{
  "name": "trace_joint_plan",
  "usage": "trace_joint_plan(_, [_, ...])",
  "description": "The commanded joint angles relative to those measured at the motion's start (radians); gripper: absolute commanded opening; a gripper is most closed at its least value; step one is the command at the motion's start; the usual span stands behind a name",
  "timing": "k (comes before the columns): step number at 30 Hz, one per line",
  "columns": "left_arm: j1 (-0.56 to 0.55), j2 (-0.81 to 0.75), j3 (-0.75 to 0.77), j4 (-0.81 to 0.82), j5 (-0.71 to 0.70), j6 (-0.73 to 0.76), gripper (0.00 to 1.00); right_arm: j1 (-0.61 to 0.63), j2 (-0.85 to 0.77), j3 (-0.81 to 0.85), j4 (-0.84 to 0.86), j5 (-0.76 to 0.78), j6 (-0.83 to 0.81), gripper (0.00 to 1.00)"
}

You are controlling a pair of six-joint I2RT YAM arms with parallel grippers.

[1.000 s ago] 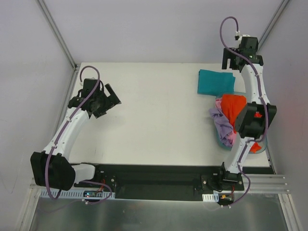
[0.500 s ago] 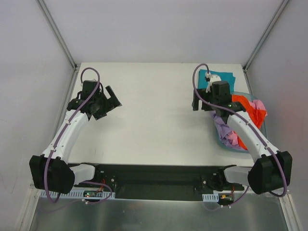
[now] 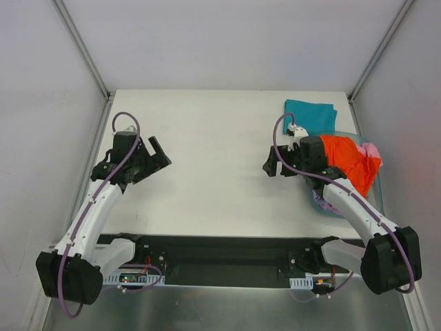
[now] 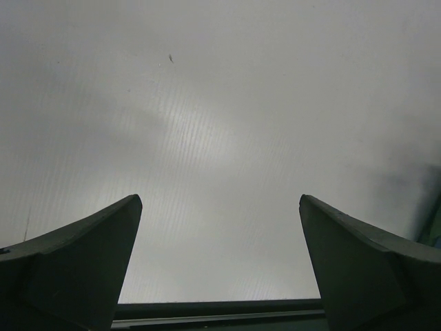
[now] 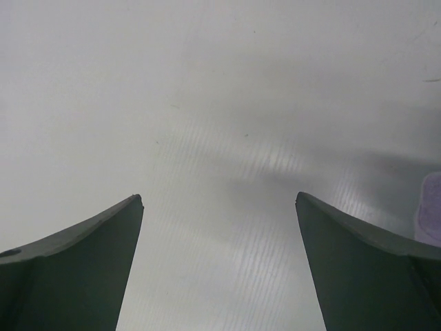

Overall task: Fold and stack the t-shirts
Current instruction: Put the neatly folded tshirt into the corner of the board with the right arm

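Teal shirt (image 3: pixel 309 115) lies folded flat on white table (image 3: pixel 220 138), just past the right gripper (image 3: pixel 271 161), toward the far edge. Orange-red shirt (image 3: pixel 344 157) is heaped in tub (image 3: pixel 378 185), behind the right fingers (image 5: pixel 76 262) and alongside the wrist. Pink shirt (image 3: pixel 371 149) touches it on the outer side. Lavender shirt (image 5: pixel 431 219) is mostly hidden under the right arm. A scrap of it shows at the edge of the right wrist view, outside the right-hand finger.

Right fingers are spread wide with nothing between them, bare table beneath.

Left gripper (image 3: pixel 160 153) sits well apart from every shirt, across the table from the tub. Its fingers (image 4: pixel 83 262) are also spread wide, gripping nothing, with bare surface ahead. A dark greenish sliver shows at the edge of the left wrist view, outside the right-hand finger; cannot tell what it is.
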Motion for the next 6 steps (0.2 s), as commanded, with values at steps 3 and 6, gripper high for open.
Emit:
trace_joint_plan(3, [0.011, -0.073, -0.024, 0.065, -0.054, 0.028, 0.99, 0.003, -0.017, 0.017, 0.142, -0.046, 0.022, 0.97])
trace_joint_plan(6, [0.011, -0.092, -0.03, 0.068, -0.065, 0.024, 0.99, 0.004, -0.006, 0.026, 0.151, -0.062, 0.017, 0.97])
